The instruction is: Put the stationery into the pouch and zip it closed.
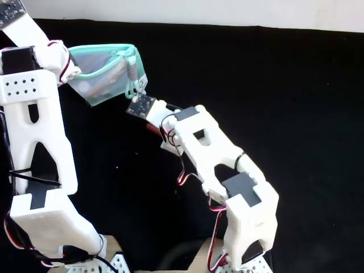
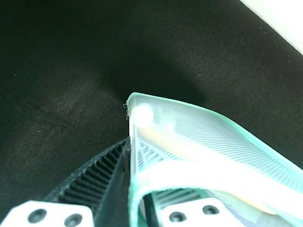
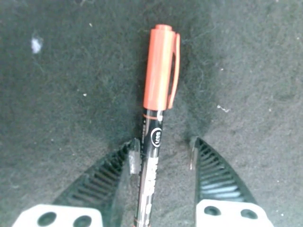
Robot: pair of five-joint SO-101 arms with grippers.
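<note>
We see two white robot arms at a black desk (image 1: 273,85). The left arm stands along the left edge of the high view, and its gripper (image 1: 71,71) is clamped on one end of a see-through mesh pouch (image 1: 108,71) with mint-green trim. From the left wrist view, the left gripper (image 2: 132,156) has the pouch (image 2: 189,142) pinched between its black ribbed fingers (image 2: 94,179), and the pouch reaches away from it above the dark desk (image 2: 71,71), casting a shadow there. Pale shapes show through the mesh, but we cannot tell what they are. In the high view the pouch slants down toward the right arm, whose wrist sits just beside the pouch's lower corner. We cannot tell whether the pouch touches the desk. In the right wrist view, the right gripper (image 3: 164,149) is spread apart over the desk (image 3: 71,71), and a pen (image 3: 156,123) with a black barrel and a red cap lies between its fingers. The barrel sits close against one fingertip (image 3: 134,153), with a clear gap to the other, so the pen is straddled, not squeezed. Its red cap points away past the fingertips. The pen is outside the pouch.
</note>
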